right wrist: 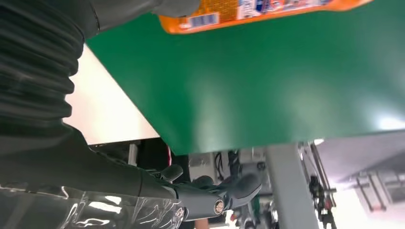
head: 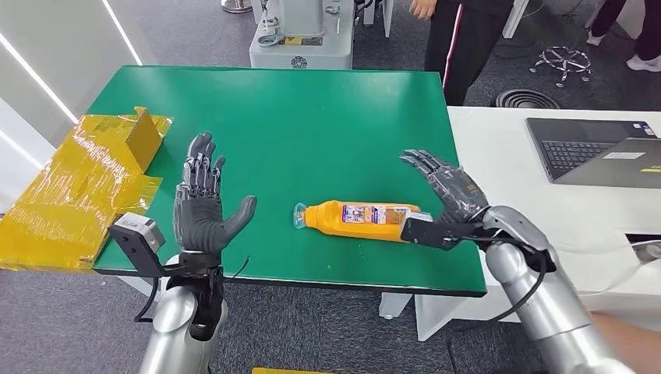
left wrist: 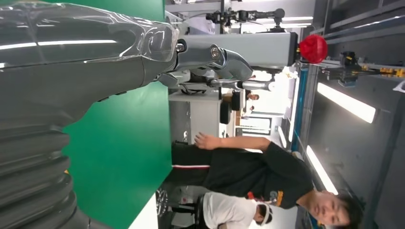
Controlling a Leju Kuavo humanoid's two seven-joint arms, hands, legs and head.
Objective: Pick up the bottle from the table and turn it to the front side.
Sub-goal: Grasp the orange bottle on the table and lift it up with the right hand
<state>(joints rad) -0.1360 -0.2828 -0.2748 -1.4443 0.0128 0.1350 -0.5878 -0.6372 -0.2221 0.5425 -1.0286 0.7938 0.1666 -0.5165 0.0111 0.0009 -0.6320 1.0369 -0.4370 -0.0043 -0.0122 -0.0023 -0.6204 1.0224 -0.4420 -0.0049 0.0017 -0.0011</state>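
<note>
Bottle: the orange bottle (head: pixel 360 220) lies on its side on the green table (head: pixel 312 132), near the front edge, cap toward 9 o'clock, base toward 3 o'clock; the label faces up.
My right hand: my right hand (head: pixel 446 187) sits at the bottle's base end, at about 3 o'clock from it, fingers spread and holding nothing; whether the palm touches the bottle I cannot tell.
My left hand: my left hand (head: pixel 204 201) stands upright over the table at 9 o'clock from the bottle, well apart from it, fingers apart, thumb out toward the cap, nothing in it.
Yellow packaging: crumpled yellow wrapping (head: pixel 82 183) lies at the table's left edge.
Side table: a white table (head: pixel 538 210) at 3 o'clock carries a laptop (head: pixel 596 148).
Person: a person in dark trousers (head: pixel 466 39) stands beyond the far edge, around 1 o'clock.
</note>
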